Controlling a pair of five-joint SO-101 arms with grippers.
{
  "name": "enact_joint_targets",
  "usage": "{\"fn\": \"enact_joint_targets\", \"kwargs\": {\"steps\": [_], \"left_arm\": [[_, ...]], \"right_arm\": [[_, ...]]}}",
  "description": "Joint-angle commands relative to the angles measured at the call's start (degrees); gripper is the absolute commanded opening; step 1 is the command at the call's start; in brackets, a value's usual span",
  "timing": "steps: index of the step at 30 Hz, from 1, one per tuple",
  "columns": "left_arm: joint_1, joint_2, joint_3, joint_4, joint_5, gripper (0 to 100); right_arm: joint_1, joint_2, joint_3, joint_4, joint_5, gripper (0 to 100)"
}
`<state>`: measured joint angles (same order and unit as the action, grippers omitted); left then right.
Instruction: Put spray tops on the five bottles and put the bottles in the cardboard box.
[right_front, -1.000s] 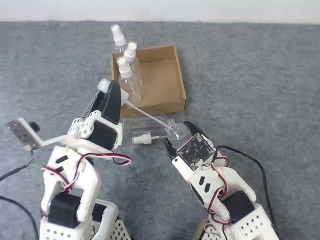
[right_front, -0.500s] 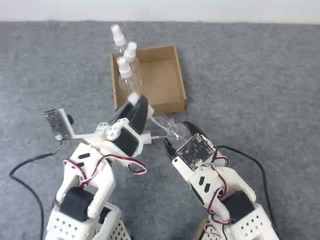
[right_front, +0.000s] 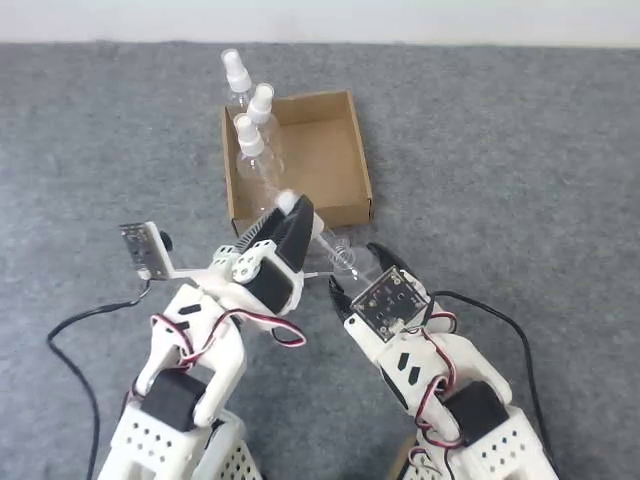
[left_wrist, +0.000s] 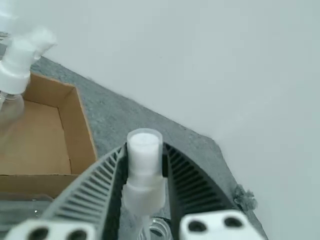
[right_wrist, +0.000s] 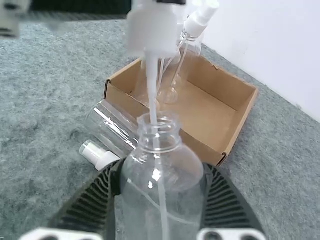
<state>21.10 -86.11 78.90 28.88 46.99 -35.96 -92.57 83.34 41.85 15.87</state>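
Note:
My right gripper (right_front: 352, 266) (right_wrist: 161, 176) is shut on a clear, upright open bottle (right_wrist: 162, 192) in front of the cardboard box (right_front: 325, 150). Just above it, my left gripper (right_front: 290, 214) (left_wrist: 145, 151) is shut on a white spray top (left_wrist: 145, 167) (right_wrist: 152, 27). The top's thin tube (right_wrist: 154, 100) runs down through the bottle's neck. Three bottles with spray tops (right_front: 250, 110) stand at the box's left side. Another clear bottle (right_wrist: 112, 125) lies on the carpet in front of the box, with a loose spray top (right_wrist: 97, 152) beside it.
Grey carpet (right_front: 500, 140) covers the table, with open floor to the right of the box and at the far left. A white wall (right_front: 400, 18) runs along the back. The right half of the box floor (right_wrist: 200, 107) is bare.
My left arm has swung right from the box's front left corner to above the held bottle, bringing the spray top so its tube enters the neck. The right arm has kept still.

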Motion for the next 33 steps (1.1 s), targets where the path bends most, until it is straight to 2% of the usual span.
{"fn": "enact_joint_targets", "kwargs": {"steps": [1, 7, 20, 25, 33], "left_arm": [[3.0, -0.7, 0.0, -1.3, -2.5, 1], [8.7, -0.7, 3.8, -1.6, -3.0, 1], [9.2, -0.8, 3.8, -0.3, -4.1, 1], [11.6, -0.8, 3.3, 1.7, -6.2, 1], [12.1, -0.9, 3.3, 1.9, -6.2, 1]], "right_arm": [[-0.3, -1.3, -0.3, -0.9, 0.8, 7.6], [-0.3, -1.3, -0.3, -0.8, 0.8, 7.6], [-0.2, -1.3, -0.2, 0.3, 0.4, 7.5], [-0.2, -1.3, -0.2, 0.1, 0.3, 0.3], [-0.2, -1.3, -0.2, 0.2, -0.2, 1.3]]}}
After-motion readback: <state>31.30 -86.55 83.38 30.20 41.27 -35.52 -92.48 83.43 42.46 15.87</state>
